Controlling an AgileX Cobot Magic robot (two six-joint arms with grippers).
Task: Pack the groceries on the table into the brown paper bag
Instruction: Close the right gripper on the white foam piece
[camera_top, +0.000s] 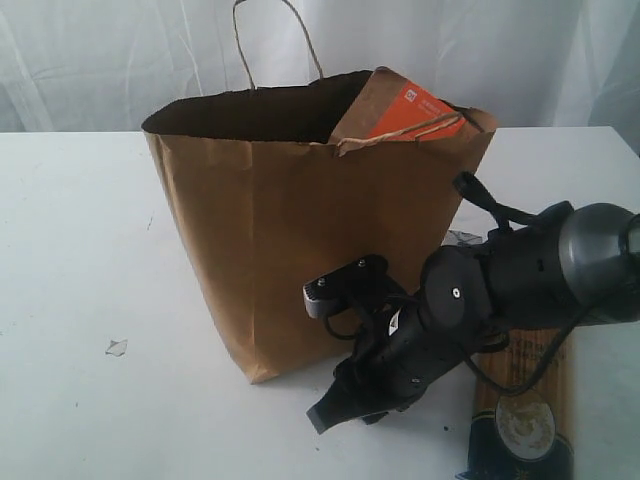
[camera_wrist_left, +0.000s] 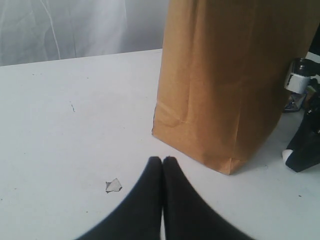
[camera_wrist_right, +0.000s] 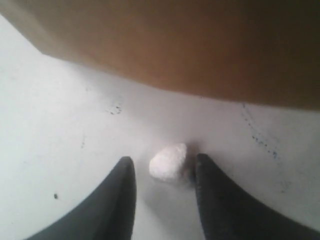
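The brown paper bag (camera_top: 300, 230) stands upright mid-table, its top open. A brown pouch with an orange label (camera_top: 405, 110) sticks out of the bag's right corner. The long spaghetti pack (camera_top: 525, 420) lies flat on the table (camera_top: 70, 260) at the front right, partly under the right arm. My right gripper (camera_top: 335, 405) is low at the bag's front right corner, open, fingertips (camera_wrist_right: 126, 172) down at the tabletop. A small white lump (camera_wrist_right: 169, 162) lies between them, close to one finger. My left gripper (camera_wrist_left: 162, 161) is shut and empty, facing the bag (camera_wrist_left: 225, 85). The exterior view does not show it.
A small torn white scrap (camera_top: 116, 347) lies on the tabletop left of the bag, seen near the left fingertips as the scrap (camera_wrist_left: 113, 185). White curtain hangs behind the table. The right arm's black body (camera_top: 520, 280) crowds the space right of the bag.
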